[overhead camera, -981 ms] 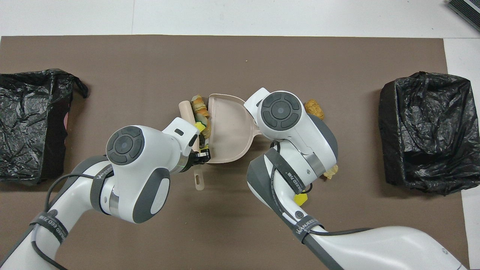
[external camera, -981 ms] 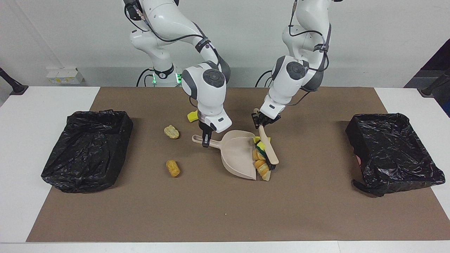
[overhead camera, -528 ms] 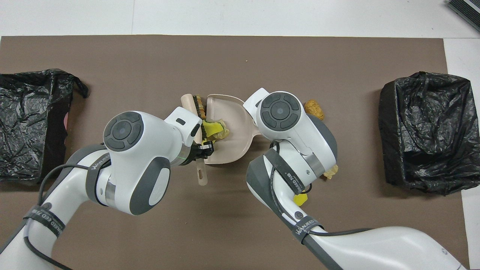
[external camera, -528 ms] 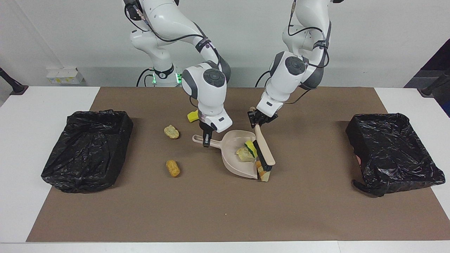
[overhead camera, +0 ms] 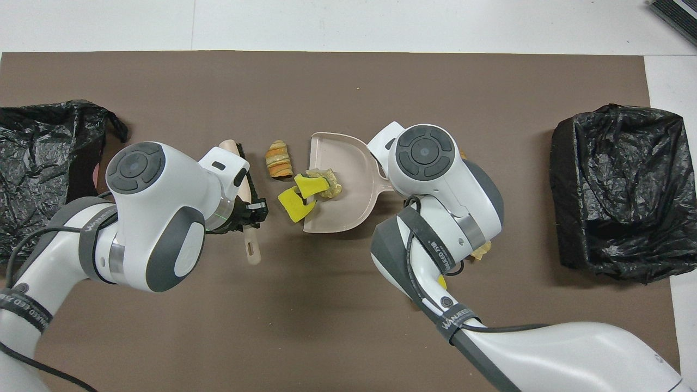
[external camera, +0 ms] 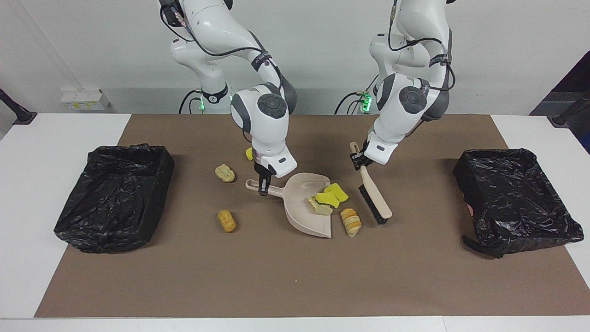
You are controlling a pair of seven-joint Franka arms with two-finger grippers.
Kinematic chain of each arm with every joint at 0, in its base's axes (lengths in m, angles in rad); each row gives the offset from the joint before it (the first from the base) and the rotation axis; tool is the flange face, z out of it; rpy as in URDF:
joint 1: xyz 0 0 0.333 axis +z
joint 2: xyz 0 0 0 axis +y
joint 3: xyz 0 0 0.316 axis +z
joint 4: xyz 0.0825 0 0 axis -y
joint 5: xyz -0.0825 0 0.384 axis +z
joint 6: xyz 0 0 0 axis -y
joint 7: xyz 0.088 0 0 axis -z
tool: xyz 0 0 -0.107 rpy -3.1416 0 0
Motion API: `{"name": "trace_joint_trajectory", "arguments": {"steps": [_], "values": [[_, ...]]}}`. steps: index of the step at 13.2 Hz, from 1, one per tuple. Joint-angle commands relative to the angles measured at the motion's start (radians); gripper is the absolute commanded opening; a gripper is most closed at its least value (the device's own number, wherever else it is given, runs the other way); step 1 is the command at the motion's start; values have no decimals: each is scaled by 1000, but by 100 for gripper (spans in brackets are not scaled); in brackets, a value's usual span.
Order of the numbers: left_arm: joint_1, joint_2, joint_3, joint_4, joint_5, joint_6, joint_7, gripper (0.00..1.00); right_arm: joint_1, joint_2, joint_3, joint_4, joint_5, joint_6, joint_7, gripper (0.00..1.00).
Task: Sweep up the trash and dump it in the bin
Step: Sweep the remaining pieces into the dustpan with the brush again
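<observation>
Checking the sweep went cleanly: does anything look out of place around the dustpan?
Yes. A striped bread lump lies on the mat just outside the dustpan lip, and one yellow sponge straddles its edge.

One camera sits high across the table, facing the two robots and looking down at a moderate slant, taking in the whole brown mat point(external camera: 295, 276) from well back. The other hangs above the robots' end, looking steeply down and forward, closer in. Both share the mat around the beige dustpan point(external camera: 302, 207) point(overhead camera: 348, 204), half a turn apart.
</observation>
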Motion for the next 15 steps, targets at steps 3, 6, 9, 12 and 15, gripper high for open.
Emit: {"name": "trace_joint_trajectory", "arguments": {"steps": [3, 6, 9, 12, 15], "values": [[12, 18, -11, -50, 32, 77, 96, 0, -27, -23, 10, -54, 2, 25, -76, 0], [4, 9, -15, -73, 27, 77, 54, 0, -29, -25, 10, -72, 6, 27, -156, 0], [-77, 18, -17, -76, 3, 97, 4, 0, -27, -28, 11, -78, 6, 24, -165, 0], [-160, 13, -18, -69, -58, 99, -1, 0, -21, -42, 11, -95, 8, 21, -165, 0], [-221, 16, -26, -46, -95, 101, -30, 0, -23, -42, 11, -98, 8, 22, -167, 0]]}}
